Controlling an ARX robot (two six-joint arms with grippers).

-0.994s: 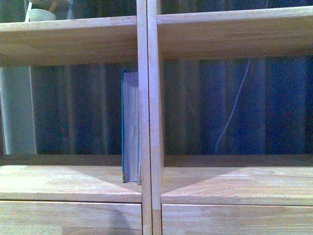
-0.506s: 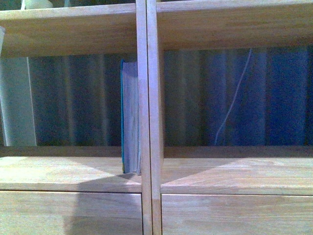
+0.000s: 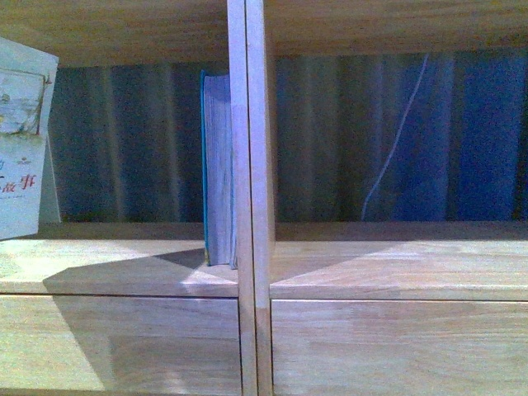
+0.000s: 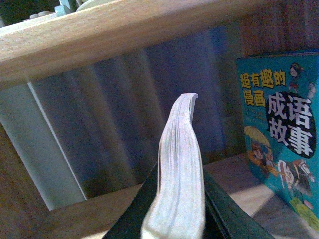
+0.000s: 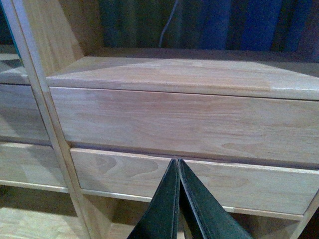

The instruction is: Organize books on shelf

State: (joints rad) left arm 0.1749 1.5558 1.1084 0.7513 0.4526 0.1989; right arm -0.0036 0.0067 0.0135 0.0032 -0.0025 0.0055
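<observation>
My left gripper [image 4: 177, 201] is pinching the paperback [image 4: 180, 159]: I'd hold it upright and slide it against the teal book [image 3: 216, 165]

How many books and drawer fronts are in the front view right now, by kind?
Books: 2, a teal book and a white paperback.
Drawer fronts: 2, the left drawer front and the right drawer front.
Total: 4.
</observation>
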